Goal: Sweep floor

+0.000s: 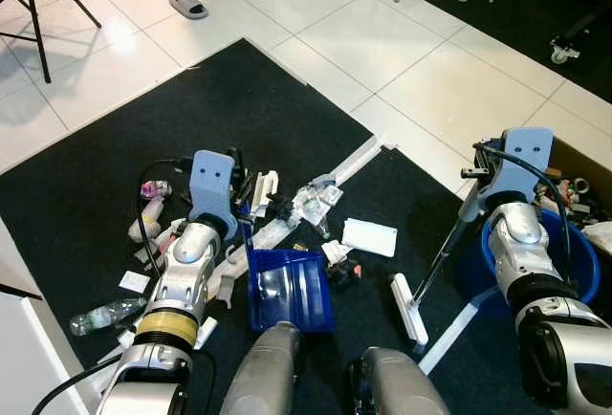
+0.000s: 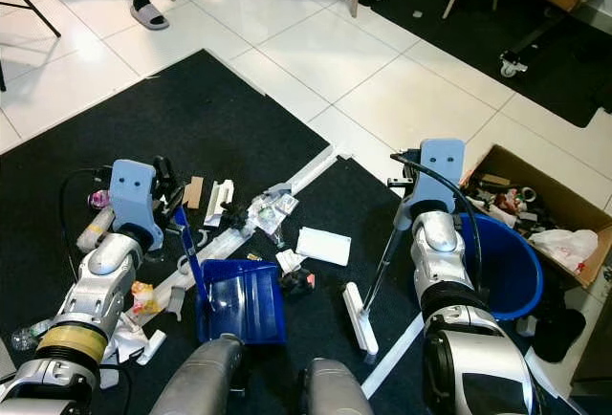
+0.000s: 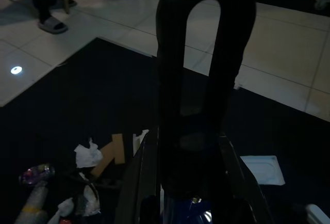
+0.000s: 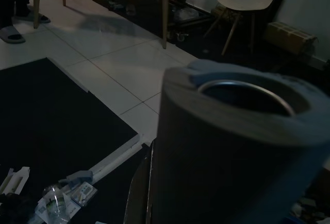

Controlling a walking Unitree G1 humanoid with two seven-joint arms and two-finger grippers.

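Observation:
A blue dustpan (image 1: 290,291) rests on the black mat (image 1: 239,99) in front of me. Its upright handle (image 2: 188,243) is in my left gripper (image 1: 245,200), which is shut on it; in the left wrist view the dark handle loop (image 3: 206,79) stands between the fingers (image 3: 135,182). My right gripper (image 1: 476,184) is shut on the grey broom handle (image 1: 442,252), whose thick top end (image 4: 232,146) shows in the right wrist view. The white broom head (image 1: 409,308) lies on the mat, right of the dustpan. Litter (image 1: 311,200) is scattered beyond the pan: wrappers, white strips and a white card (image 1: 369,236).
A clear plastic bottle (image 1: 105,316) lies at my left. A blue bucket (image 2: 507,262) and an open cardboard box (image 2: 535,195) of rubbish stand at my right. A person's sandalled foot (image 1: 187,2) and chair legs (image 1: 38,23) are on the white tiles (image 1: 382,42) beyond.

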